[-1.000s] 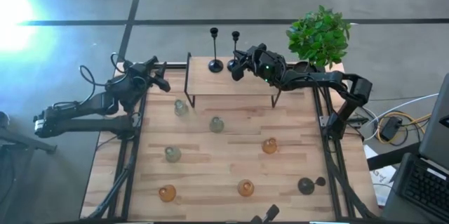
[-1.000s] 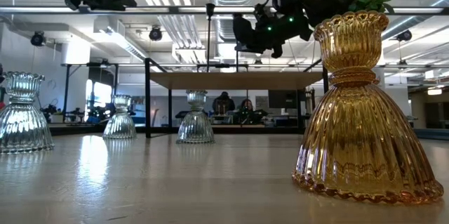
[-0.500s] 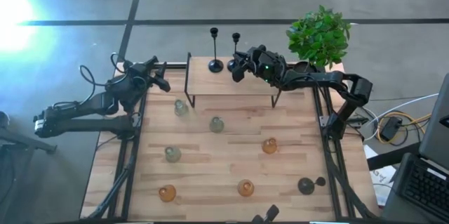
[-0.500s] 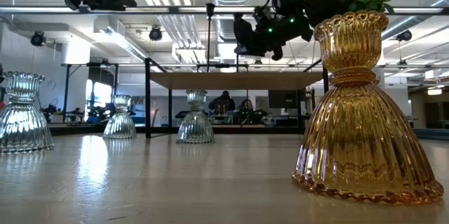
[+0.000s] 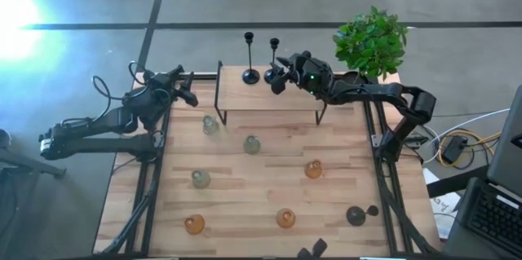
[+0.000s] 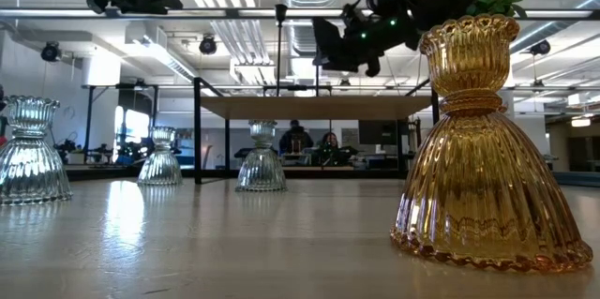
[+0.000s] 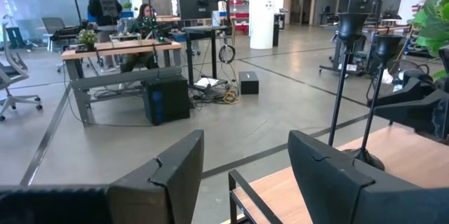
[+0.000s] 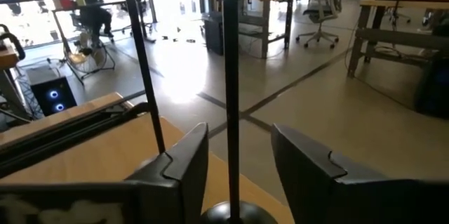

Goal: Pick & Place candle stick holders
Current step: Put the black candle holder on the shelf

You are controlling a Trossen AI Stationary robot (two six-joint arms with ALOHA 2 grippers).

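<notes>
Now the right gripper (image 8: pixel 238 168) spreads its jaws off the second black candlestick (image 5: pixel 273 56), leaving it standing on the shelf (image 5: pixel 269 97), upper centre; the left gripper (image 7: pixel 245 175) waits, jaws wide.

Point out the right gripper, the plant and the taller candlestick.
right gripper (image 5: pixel 276 74), high view, between its fingertips.
plant (image 5: pixel 372 41), high view, middle of the leaves.
taller candlestick (image 5: pixel 249 55), high view, on its stem.

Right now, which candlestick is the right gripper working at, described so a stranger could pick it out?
Find the raised wooden shelf at the table's far edge, beside the leafy plant. Two slim black candlesticks stand at its back edge. It is the shorter candlestick, nearer the plant, its stem between the right gripper's open fingers; the taller candlestick stands free.
</notes>
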